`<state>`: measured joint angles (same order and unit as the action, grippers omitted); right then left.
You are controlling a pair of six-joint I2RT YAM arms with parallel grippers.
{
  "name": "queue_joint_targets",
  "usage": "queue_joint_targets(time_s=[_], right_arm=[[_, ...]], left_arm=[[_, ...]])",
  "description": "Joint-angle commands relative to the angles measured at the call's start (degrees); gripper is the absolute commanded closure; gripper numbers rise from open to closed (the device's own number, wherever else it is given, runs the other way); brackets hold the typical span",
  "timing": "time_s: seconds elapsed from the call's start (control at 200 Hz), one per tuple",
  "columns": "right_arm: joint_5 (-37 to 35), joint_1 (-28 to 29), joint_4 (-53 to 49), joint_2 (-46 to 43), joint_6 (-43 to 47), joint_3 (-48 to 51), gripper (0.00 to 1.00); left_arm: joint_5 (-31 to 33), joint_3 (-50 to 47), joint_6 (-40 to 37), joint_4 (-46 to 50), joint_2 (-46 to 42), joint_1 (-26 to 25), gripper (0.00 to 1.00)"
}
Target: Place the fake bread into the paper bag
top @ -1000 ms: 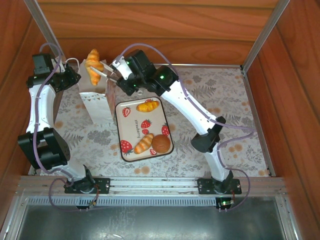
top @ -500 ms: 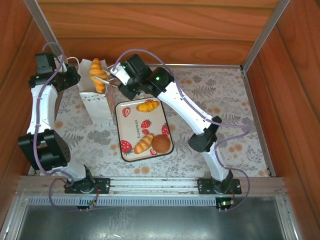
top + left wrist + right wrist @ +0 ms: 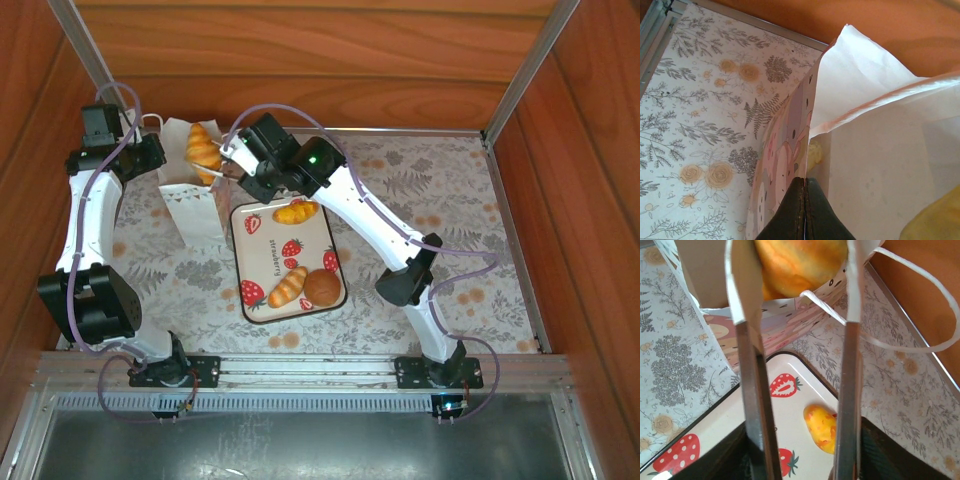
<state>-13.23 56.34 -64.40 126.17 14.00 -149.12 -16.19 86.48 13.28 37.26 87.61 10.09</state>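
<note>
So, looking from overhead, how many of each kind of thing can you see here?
Croissant: 1
Yellow pastry: 1
Long roll: 1
Round brown bun: 1
Paper bag: 1
Strawberry tray: 1
Total: 6; the bag's contents are hidden.

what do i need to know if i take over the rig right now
Left gripper: shut on the rim of the bag, which stands upright at the far left.
Right gripper: jaws apart at the bag's mouth, croissant between the tips; can't tell if it is gripped.
Done: croissant is at the mouth, not yet dropped in.
Left: yellow piece, long roll and bun lie on the tray and go in next.
</note>
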Motion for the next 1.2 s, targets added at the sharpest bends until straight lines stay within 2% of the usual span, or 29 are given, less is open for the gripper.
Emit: queue_joint_targets(time_s=[0.0, 0.095, 0.365, 0.765, 0.835, 1.07, 1.194], right_arm=[[-1.8, 0.7, 0.6, 0.7, 0.9, -1.9, 0.41], [-1.8, 0.7, 1.1, 0.5, 0.6, -2.1, 0.38], [-1.4, 0.8, 3.1, -1.7, -0.6, -1.8, 0.39], [2.9, 0.8, 5.8, -11.1, -3.1, 2.5, 0.41], [3.0, 0.8, 5.7, -12.5, -3.6, 3.0, 0.42], [2.7, 0.8, 7.0, -19.6, -5.9, 9.2, 0.43], [1.6, 0.8, 8.0, -24.2, -7.5, 13.8, 0.44]], left_arm=[[0.7, -0.1, -1.2, -0.9, -1.7, -0.3, 1.0], [0.5, -0.1, -1.1, -0.9, -1.6, -0.5, 1.0], [0.2, -0.1, -0.9, -0.9, -1.7, -0.9, 1.0], [1.0, -0.7, -0.3, -0.9, -2.0, -1.3, 1.0], [0.8, -0.7, 0.1, -0.9, -2.1, -1.4, 0.91], [-1.7, -0.6, 1.0, -0.9, -3.2, -1.1, 0.74], [-1.7, -1.0, 1.5, -0.9, -4.9, -0.6, 0.57]])
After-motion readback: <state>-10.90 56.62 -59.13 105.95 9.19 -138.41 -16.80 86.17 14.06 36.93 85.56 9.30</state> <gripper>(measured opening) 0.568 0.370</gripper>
